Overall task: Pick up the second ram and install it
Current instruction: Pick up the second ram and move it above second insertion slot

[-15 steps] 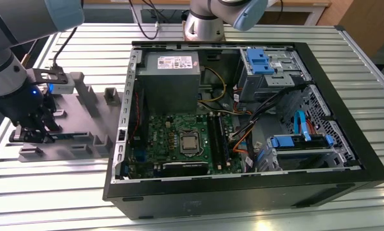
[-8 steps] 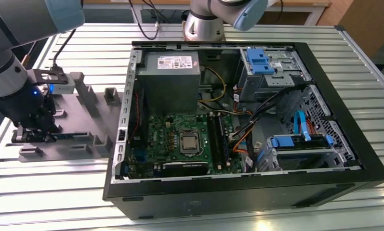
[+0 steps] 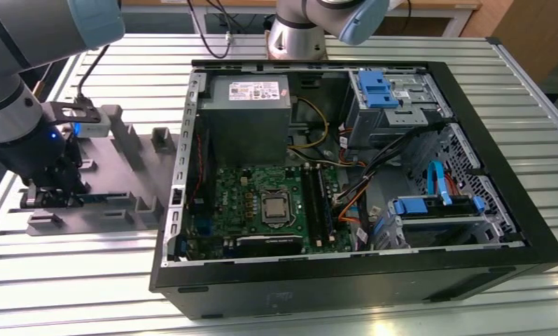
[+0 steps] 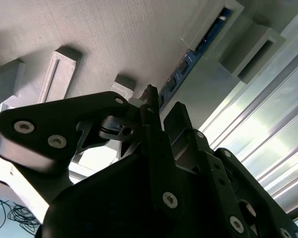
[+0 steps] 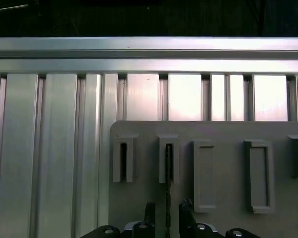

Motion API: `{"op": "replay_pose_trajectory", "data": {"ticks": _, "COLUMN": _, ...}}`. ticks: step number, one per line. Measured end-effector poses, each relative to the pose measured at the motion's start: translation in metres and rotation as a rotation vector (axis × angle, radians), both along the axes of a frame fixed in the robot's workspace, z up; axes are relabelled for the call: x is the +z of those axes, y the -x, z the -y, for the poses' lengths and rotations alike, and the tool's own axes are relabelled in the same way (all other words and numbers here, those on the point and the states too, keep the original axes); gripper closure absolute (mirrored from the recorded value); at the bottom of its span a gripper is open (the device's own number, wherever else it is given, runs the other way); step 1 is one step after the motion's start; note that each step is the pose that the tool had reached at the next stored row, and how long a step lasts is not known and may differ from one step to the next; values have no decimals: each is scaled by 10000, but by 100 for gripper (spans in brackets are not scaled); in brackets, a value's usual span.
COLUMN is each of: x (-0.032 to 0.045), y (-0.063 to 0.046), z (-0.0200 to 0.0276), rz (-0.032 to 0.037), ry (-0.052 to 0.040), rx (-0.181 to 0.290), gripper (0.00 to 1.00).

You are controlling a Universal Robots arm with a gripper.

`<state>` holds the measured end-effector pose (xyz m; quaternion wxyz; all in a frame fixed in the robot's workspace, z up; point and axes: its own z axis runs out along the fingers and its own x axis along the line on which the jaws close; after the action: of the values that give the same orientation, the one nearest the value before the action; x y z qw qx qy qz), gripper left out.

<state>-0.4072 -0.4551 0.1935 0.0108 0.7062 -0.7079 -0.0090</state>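
Second ram: the second ram [image 4: 189,60] stands on its long edge in the slots of the grey holder [image 3: 120,199]. The holder lies on the table [image 3: 73,280] at the exterior view's left, right beside the open computer case [image 3: 353,280].

Handling: from where I stand it looks light, thin and stiff. I'd call it delicate, since the small chips and the contact edge would not take knocks, bending or twisting. The flat faces look smooth, so a loose squeeze could let it slip.

Where to hold: across the two flat faces, near the middle of its length. The hold should be on the part that rises out of the holder, away from the contact edge down in the slots.

Arm: the arm [image 3: 17,119] reaches down over the holder.

Jaws: narrowly apart and straddling the strip, with one of the fingers [image 5: 149,215] on each side. In the first wrist view it runs as a thin dark line between them, with a sliver of grey on either side. I judge it bracketed but not pinched.

Contact: I cannot tell whether a pad brushes a face.

Slots: the long black slots [image 3: 314,203] sit on the motherboard [image 3: 250,203] inside the case.
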Motion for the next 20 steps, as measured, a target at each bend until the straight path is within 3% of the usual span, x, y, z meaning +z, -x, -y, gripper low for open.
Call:
{"op": "replay_pose_trajectory", "data": {"ticks": 15, "x": -41, "y": -2, "z": -2, "rz": 32, "ry": 0, "rx": 58, "gripper": 67}}
{"op": "replay_pose_trajectory", "data": {"ticks": 17, "x": -42, "y": -2, "z": -2, "rz": 33, "ry": 0, "rx": 69, "gripper": 69}}
{"op": "replay_pose_trajectory", "data": {"ticks": 18, "x": -42, "y": -2, "z": -2, "rz": 33, "ry": 0, "rx": 73, "gripper": 76}}
{"op": "replay_pose_trajectory", "data": {"ticks": 20, "x": -42, "y": -2, "z": -2, "rz": 32, "ry": 0, "rx": 78, "gripper": 76}}
